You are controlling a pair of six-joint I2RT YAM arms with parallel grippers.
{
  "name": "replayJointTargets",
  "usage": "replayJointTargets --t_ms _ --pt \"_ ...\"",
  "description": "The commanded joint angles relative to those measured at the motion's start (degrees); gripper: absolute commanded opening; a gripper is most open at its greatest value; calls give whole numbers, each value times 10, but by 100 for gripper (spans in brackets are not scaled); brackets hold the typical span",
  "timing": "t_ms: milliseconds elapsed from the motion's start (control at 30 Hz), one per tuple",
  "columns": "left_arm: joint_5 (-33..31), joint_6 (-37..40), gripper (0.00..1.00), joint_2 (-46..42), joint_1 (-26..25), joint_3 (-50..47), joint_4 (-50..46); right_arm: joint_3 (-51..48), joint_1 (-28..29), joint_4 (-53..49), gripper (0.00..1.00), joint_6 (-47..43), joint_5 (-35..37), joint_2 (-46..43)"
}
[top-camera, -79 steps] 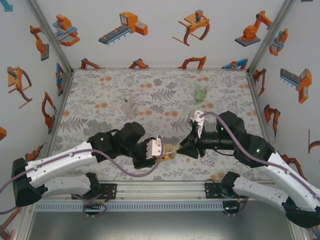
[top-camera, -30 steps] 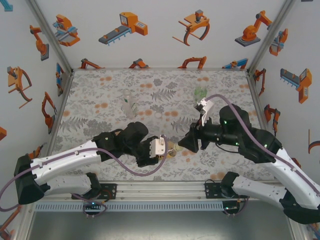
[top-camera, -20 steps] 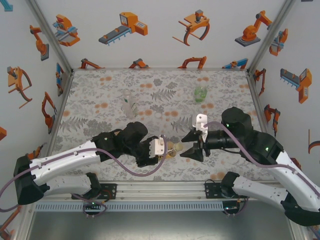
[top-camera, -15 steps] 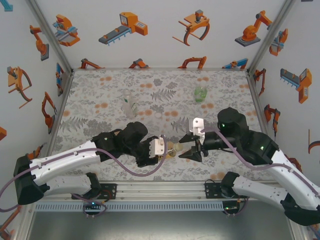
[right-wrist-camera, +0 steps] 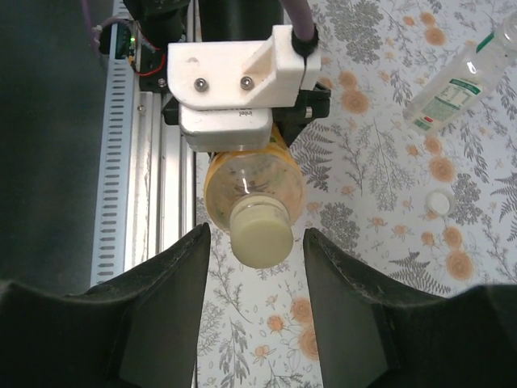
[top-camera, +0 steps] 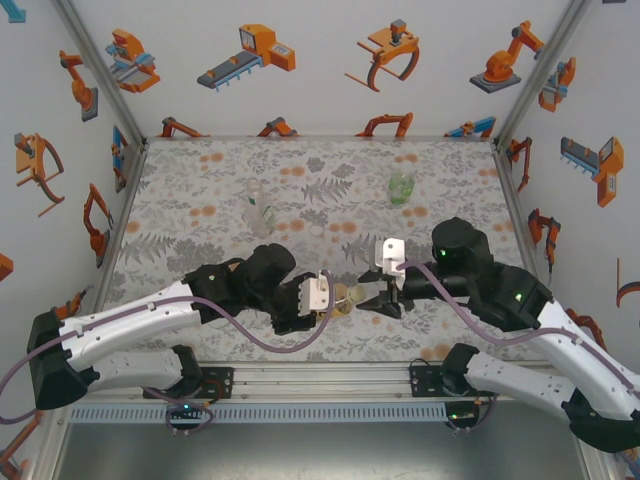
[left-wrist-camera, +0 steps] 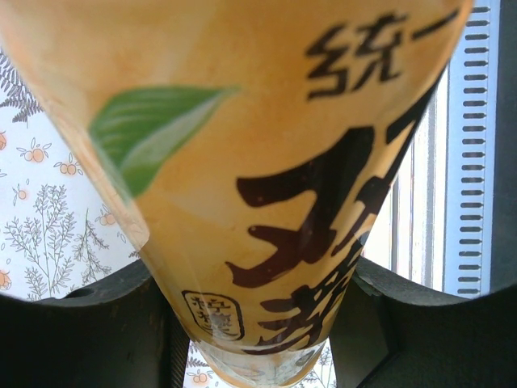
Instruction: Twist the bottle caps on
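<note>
Top external view: the right arm has swung its wrist back round. A second ago the right fingers (top-camera: pixel 372 297) sat against the bottle's mouth with the wrist rolled over. Then they sprang wide and pulled clear, and now they are closing in on it again. That reads to me as a reset between twists: let go, unwind, come back for another bite. So the cap is started but probably not yet tight.

The left arm has not budged through any of this. Its left fingers (left-wrist-camera: pixel 81 331) stay clenched on the amber bottle (top-camera: pixel 348 297), holding it off the counter (top-camera: pixel 200 190) on its side, mouth pointing at the right fingers.

Over on the right wrist camera, the right fingers stand released, one on each side of the pale yellow cap (right-wrist-camera: pixel 261 234). There is a sliver of daylight on both sides, so nothing is gripped yet. The cap sits square on the neck, squarely between the fingertips. How far down the thread it has gone I cannot tell.

The amber bottle itself looks empty, its wall translucent and honey-coloured. On the left wrist camera its yellow-orange label carries bold dark characters and a green leaf.

Beyond the right fingers, well apart, the clear bottle (right-wrist-camera: pixel 456 77) stands on the counter with the white cap (right-wrist-camera: pixel 439 202) loose near it. The green bottle (top-camera: pixel 401 187) stands farther out still. Two bottles are left after this one, I would say.
</note>
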Motion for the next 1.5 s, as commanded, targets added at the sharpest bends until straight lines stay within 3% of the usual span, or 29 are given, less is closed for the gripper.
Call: replayJointTargets --t_ms 0,533,633,800,933,1133,1333,1467 --pt "11 1 0 -10 -3 13 6 -5 3 16 49 -9 13 -6" --pt "9 -3 0 -20 -4 11 9 -20 3 39 44 5 -8 2" --pt "6 -2 0 -20 -5 9 11 -21 3 41 41 5 -9 2" --pt "3 0 0 -20 -5 9 10 -18 3 46 25 47 -4 3" --pt "-7 -2 0 -23 -5 10 10 -22 3 57 13 185 42 6" --pt "-30 -5 0 -26 -4 8 15 -17 3 29 9 534 167 29" --pt "-30 -6 0 -27 -6 8 14 2 3 -18 6 844 165 70" --pt "-31 -8 0 -27 -8 7 16 -22 3 -16 2 970 192 51"
